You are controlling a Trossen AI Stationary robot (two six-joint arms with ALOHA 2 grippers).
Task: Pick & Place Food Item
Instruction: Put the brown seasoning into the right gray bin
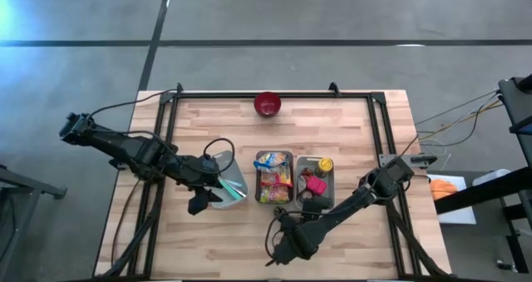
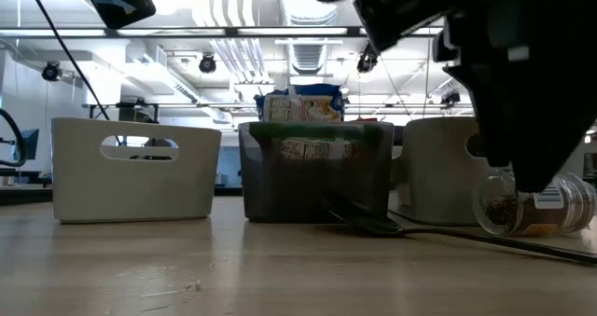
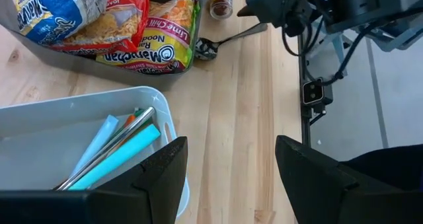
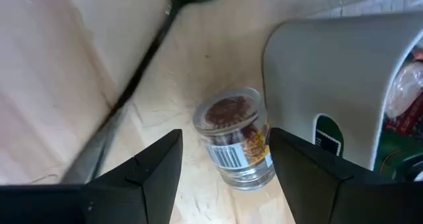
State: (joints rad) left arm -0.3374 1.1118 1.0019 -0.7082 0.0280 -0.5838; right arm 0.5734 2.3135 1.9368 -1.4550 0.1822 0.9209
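Observation:
A small clear jar (image 4: 234,145) with brown contents and a barcode label lies on its side on the wooden table, next to a pale bin (image 4: 344,85). My right gripper (image 4: 225,135) hangs open just above it, pointing steeply down, one finger on each side and a gap to the jar on both. In the low view the jar (image 2: 536,204) shows under the dark gripper (image 2: 522,102). My left gripper (image 3: 231,145) stands open above the near corner of a white bin (image 3: 79,131) holding straws and utensils; in the high view it is at the table's left (image 1: 202,200).
A grey tray (image 1: 274,178) of instant noodle packets (image 3: 152,39) stands mid-table, with a second bin (image 1: 316,178) of small items to its right. A metal spoon (image 2: 373,225) lies by the jar. A red bowl (image 1: 268,105) sits at the far edge.

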